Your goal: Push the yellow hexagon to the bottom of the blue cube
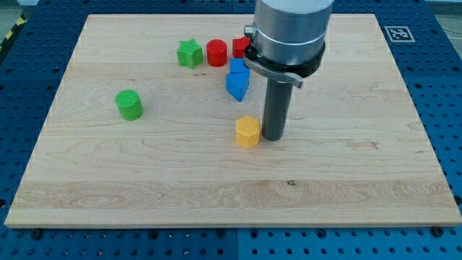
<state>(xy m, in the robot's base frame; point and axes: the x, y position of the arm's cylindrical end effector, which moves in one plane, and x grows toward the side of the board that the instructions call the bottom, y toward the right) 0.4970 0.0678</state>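
A pale wooden tabletop is seen lying on a blue perforated base, with a black-and-white marker tag fixed at the board's far right corner toward the view's top. The yellow hexagon is taken as the landmark; it is found near the middle of the board. No claw is carried by the arm, so nothing is gripped or held: a straight dark rod is mounted instead, and my tip is set down on the wood just to the view's right of the yellow hexagon, touching it or very nearly so, though a gap cannot be ruled out from this angle. Above the yellow hexagon, toward the view's top and slightly to its left, a blue block is placed, and a second blue piece, possibly a cube, is seen just behind it, partly hidden by the arm's grey housing. Farther toward the top, a red cylinder is seen, with a green star beside it on the left and a red block on the right, partly covered by the arm. Well to the left of the yellow hexagon and a little higher, a green cylinder stands alone.
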